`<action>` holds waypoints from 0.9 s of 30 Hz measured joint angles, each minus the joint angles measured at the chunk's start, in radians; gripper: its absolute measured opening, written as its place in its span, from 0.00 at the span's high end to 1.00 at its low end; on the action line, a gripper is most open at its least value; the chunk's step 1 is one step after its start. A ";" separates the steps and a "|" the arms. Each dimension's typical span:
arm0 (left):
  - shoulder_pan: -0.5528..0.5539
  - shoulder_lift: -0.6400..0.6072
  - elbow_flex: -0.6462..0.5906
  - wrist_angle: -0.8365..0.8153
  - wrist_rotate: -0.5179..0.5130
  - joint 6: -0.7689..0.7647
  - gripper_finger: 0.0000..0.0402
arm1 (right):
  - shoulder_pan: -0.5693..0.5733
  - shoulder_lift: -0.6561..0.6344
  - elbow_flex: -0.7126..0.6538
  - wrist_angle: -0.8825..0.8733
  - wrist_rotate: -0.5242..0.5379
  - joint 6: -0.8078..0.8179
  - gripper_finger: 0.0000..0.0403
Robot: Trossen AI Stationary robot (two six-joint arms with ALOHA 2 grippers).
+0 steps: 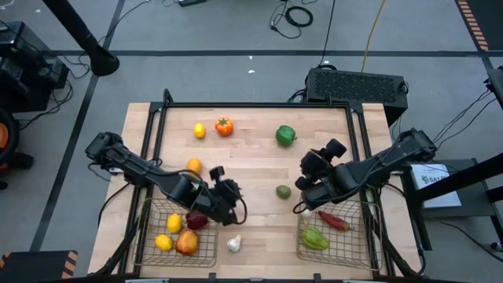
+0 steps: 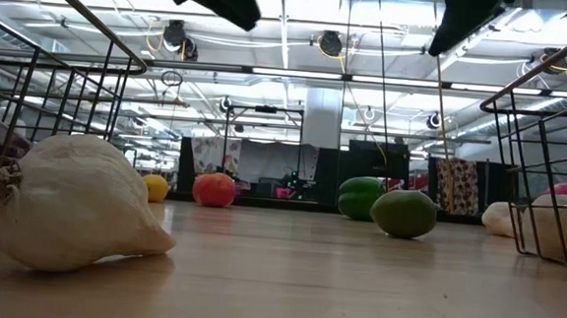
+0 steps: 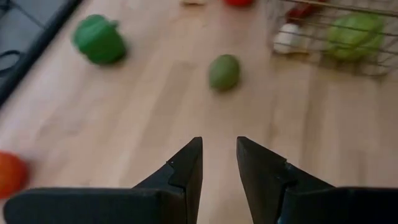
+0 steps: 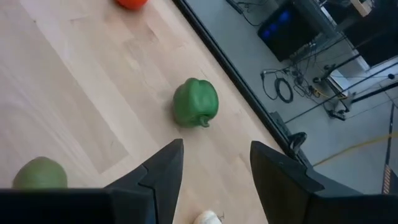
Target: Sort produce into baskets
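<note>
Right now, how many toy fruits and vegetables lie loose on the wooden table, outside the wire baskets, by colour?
Yellow lemon: 1
Orange round fruit and orange-red round fruit: 2
Green pepper and green oval fruit: 2
White pieces: at least 2
Red piece: 1
Total: at least 8

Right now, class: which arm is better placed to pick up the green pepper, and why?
Probably the right. Its gripper has open, empty fingers and sits nearest the green pepper. The left gripper hangs farther off, near the left basket.

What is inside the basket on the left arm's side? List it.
The left basket holds two yellow lemons, a red-and-yellow apple and a dark red piece. The left claw overhangs its far corner, so anything beneath it is hidden.
</note>
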 joint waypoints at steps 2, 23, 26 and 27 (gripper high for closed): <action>-0.015 0.031 0.000 0.064 0.007 0.001 0.73 | -0.004 0.000 -0.001 0.000 0.000 0.000 0.56; -0.140 0.245 0.140 0.128 0.264 -0.008 0.73 | -0.010 0.000 -0.002 0.047 0.008 -0.079 0.56; -0.140 0.278 0.153 0.114 0.265 -0.024 0.73 | -0.010 0.000 -0.002 0.048 0.008 -0.079 0.56; -0.140 0.287 0.153 0.100 0.246 -0.021 0.73 | -0.010 0.000 -0.002 0.047 0.008 -0.079 0.56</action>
